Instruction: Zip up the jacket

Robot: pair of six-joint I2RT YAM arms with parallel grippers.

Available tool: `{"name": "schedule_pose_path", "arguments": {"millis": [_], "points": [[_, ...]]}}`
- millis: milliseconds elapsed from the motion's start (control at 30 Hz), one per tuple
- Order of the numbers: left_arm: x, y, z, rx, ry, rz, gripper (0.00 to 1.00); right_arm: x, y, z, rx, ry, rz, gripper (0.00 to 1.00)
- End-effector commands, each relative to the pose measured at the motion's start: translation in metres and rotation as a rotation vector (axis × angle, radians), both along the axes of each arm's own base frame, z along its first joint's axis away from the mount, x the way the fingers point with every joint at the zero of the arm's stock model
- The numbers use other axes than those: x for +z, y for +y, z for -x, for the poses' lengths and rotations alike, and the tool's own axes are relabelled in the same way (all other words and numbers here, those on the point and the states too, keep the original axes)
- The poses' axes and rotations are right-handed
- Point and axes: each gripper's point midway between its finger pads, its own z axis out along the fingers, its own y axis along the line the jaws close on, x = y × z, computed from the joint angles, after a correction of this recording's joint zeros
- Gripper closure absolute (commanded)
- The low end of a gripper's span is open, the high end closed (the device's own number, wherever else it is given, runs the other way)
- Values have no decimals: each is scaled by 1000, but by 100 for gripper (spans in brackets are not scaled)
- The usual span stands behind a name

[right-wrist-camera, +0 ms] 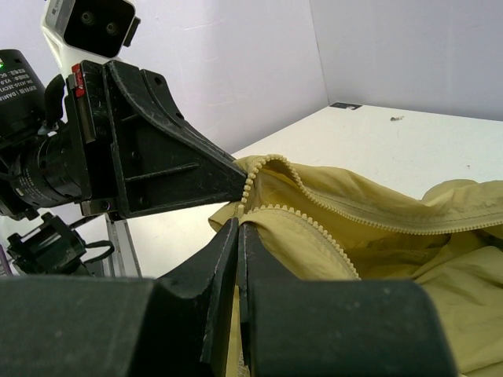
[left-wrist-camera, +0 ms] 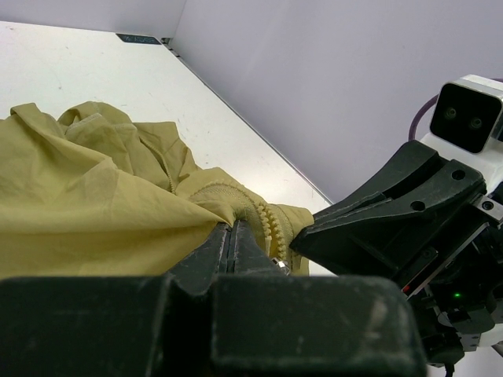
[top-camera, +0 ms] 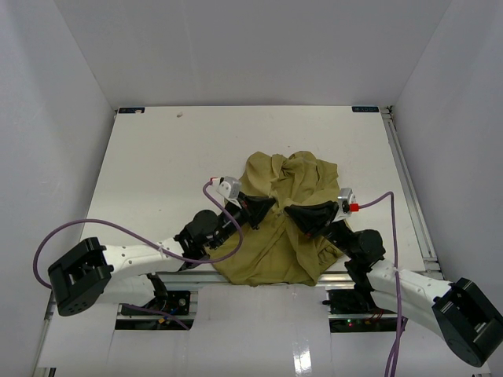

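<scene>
Near the middle of the table (top-camera: 157, 157), I see my left gripper (left-wrist-camera: 236, 229) and right gripper (right-wrist-camera: 238, 225) pinched closed on the jacket (top-camera: 291, 177) at its zipper teeth (right-wrist-camera: 308, 224), tips close together.

Both arms are held well above the table, reaching forward from the near edge and angled inward toward centre. Left gripper (top-camera: 267, 204) and right gripper (top-camera: 292, 212) point at each other, tips near but apart. On each, jaws pressed together, pinching an edge of the jacket (top-camera: 271, 247).
</scene>
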Motion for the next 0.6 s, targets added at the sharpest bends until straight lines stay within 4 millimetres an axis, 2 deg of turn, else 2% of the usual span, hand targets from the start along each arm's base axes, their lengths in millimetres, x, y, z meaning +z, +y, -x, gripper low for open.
{"name": "schedule_pose_path", "arguments": {"millis": [0, 567], "points": [[24, -2, -4, 11, -13, 59, 100, -19, -17, 12, -25, -15, -25, 92], [17, -11, 0, -32, 19, 62, 100, -17, -23, 5, -78, -19, -37, 92]]}}
